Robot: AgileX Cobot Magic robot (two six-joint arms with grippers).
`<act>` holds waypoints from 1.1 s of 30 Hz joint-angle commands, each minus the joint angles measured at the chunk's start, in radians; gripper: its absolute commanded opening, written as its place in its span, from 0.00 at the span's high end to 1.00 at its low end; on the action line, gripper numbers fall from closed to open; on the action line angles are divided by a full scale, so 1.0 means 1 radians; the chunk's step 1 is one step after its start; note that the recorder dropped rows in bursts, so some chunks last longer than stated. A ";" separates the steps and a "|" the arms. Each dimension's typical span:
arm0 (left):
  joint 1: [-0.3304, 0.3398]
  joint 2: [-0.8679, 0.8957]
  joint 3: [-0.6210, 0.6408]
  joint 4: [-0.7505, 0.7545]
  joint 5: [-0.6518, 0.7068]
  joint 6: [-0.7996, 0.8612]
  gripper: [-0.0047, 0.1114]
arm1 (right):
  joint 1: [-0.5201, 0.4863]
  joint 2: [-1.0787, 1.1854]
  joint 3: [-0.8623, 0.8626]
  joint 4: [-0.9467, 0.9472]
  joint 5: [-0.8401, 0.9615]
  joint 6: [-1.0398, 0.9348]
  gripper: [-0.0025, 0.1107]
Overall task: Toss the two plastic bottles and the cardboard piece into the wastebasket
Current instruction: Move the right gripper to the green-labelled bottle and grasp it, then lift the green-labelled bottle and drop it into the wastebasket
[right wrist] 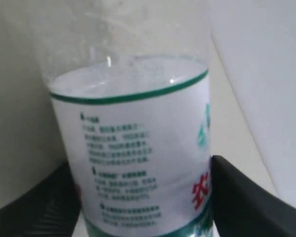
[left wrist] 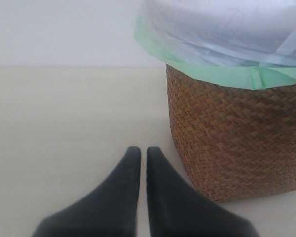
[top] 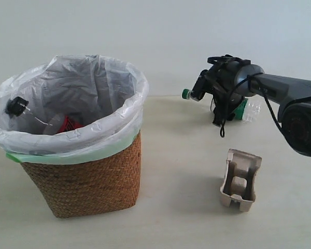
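The brown wicker wastebasket (top: 88, 181) with its white bag stands at the left, and its wall (left wrist: 237, 143) fills the right part of the left wrist view. Inside it lies the larger bottle, showing its black cap (top: 15, 105) and red label (top: 67, 123). My right gripper (top: 220, 101) is shut on the slimmer bottle (top: 250, 110), held sideways at the back right with its green cap (top: 186, 94) pointing toward the basket. Up close, the green-white label (right wrist: 133, 158) sits between the gripper's (right wrist: 140, 165) fingers. The grey-brown cardboard piece (top: 241, 180) lies on the table in front. My left gripper (left wrist: 139, 150) is shut and empty beside the basket's base.
The pale table (top: 186, 155) runs back to a light wall. Bare surface lies between the basket and the cardboard piece. The right arm (top: 290, 88) reaches in from the right edge.
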 commanded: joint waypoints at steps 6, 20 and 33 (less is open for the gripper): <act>-0.009 -0.004 0.004 -0.003 -0.005 0.003 0.93 | -0.006 -0.173 0.003 0.185 0.076 0.054 0.98; -0.009 -0.004 0.004 -0.003 -0.005 0.003 0.93 | -0.006 -0.499 0.013 0.544 0.363 0.128 0.98; -0.009 -0.004 0.004 -0.003 -0.005 0.003 0.93 | -0.006 -0.797 0.222 0.912 0.363 0.316 0.98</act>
